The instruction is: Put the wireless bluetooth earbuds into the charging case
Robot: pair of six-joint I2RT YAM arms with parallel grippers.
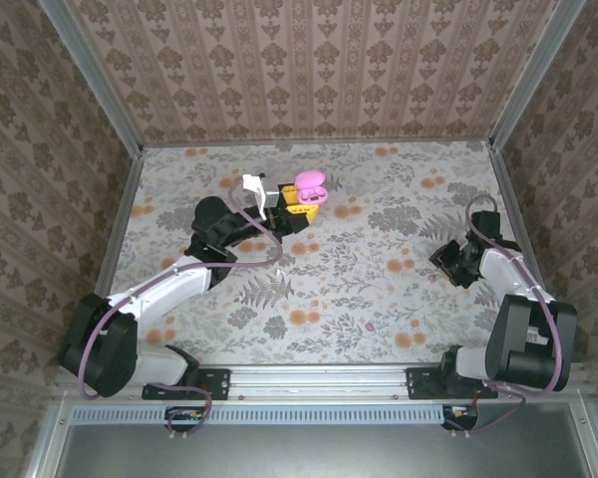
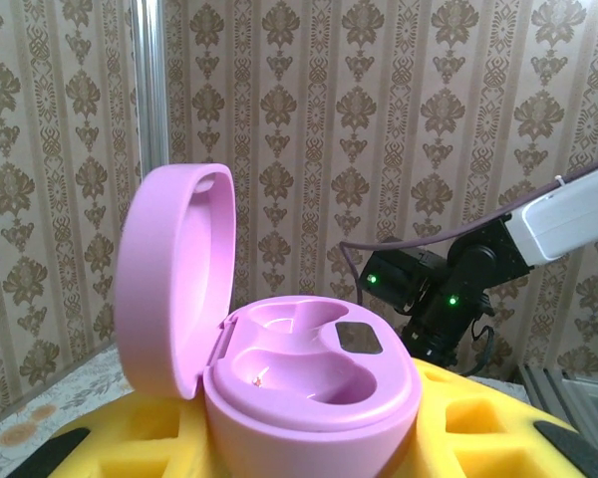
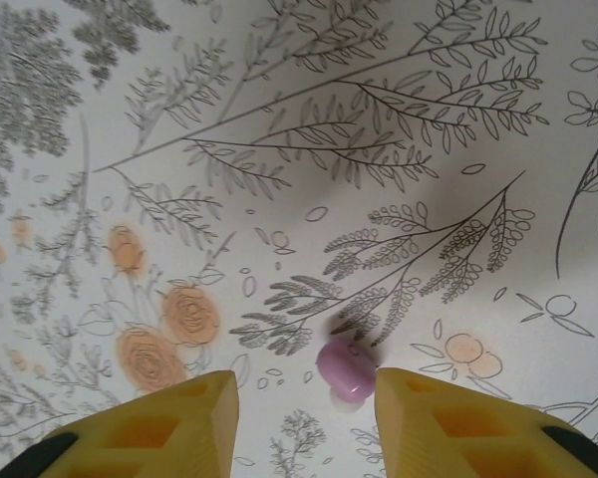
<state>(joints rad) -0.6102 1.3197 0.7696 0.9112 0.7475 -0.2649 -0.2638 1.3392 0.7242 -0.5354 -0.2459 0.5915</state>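
Slippage is the main risk: the right gripper (image 3: 307,388) stands partly open above a small pink earbud (image 3: 346,370) lying on the table (image 3: 399,119) at the near right. The earbud sits nearer one finger, so a squeeze could flick it away. Near the middle, the left gripper (image 1: 299,202) clamps the open case (image 2: 314,378).

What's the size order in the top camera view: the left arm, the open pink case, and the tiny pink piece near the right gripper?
Largest to smallest:
1. left arm, by far
2. pink case
3. pink piece, just a speck
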